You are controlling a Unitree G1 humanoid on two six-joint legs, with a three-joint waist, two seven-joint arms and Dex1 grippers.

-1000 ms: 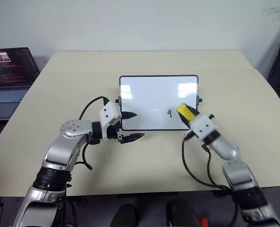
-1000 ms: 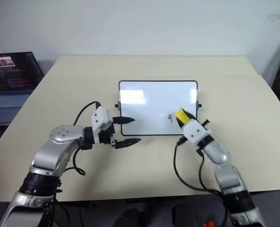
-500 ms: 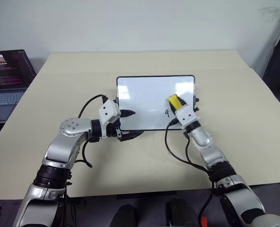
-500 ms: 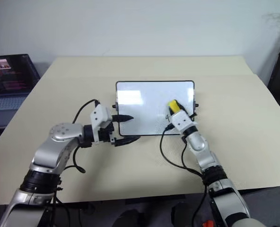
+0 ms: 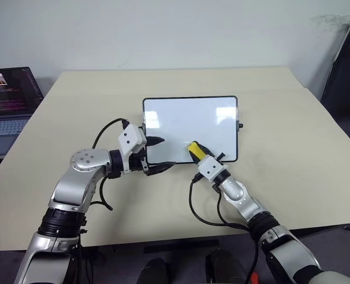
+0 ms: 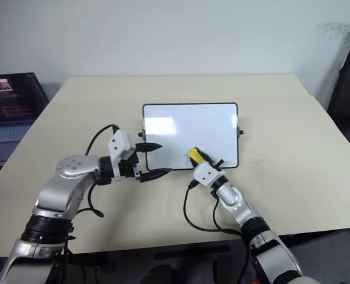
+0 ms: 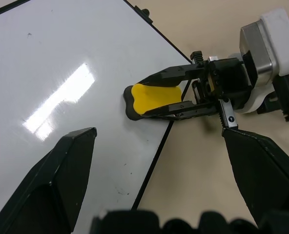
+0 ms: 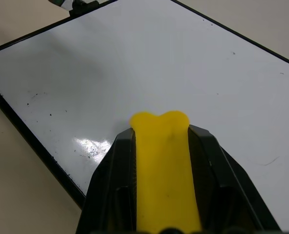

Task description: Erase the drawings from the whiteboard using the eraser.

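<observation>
Now, from the head cameras you see the whiteboard [image 5: 190, 129] lying flat in the middle of the beige table [image 5: 293, 136], with a dark laptop [image 5: 9, 97] off at the table's left edge. Your right gripper [image 5: 194, 150] has its two black fingers clamped on the yellow eraser [image 6: 195, 155], and the eraser's tip sits over the board's near edge, toward its middle. Your left gripper [image 5: 161, 154] hangs at the board's near left corner with its fingers apart, one over the white surface and one just off the frame, holding nothing.

Next, in the left wrist view, your own two fingers [image 7: 69, 168] stand wide apart at either side, and beyond them you see the right gripper reaching in across the black frame, the eraser pressed on the white surface just inside the edge.

Finally, in the right wrist view, the eraser [image 8: 164, 161] runs up between the closed fingers [image 8: 113, 180] and its notched end meets the board. You see only faint specks and smudges around it; no clear drawing can be made out.
</observation>
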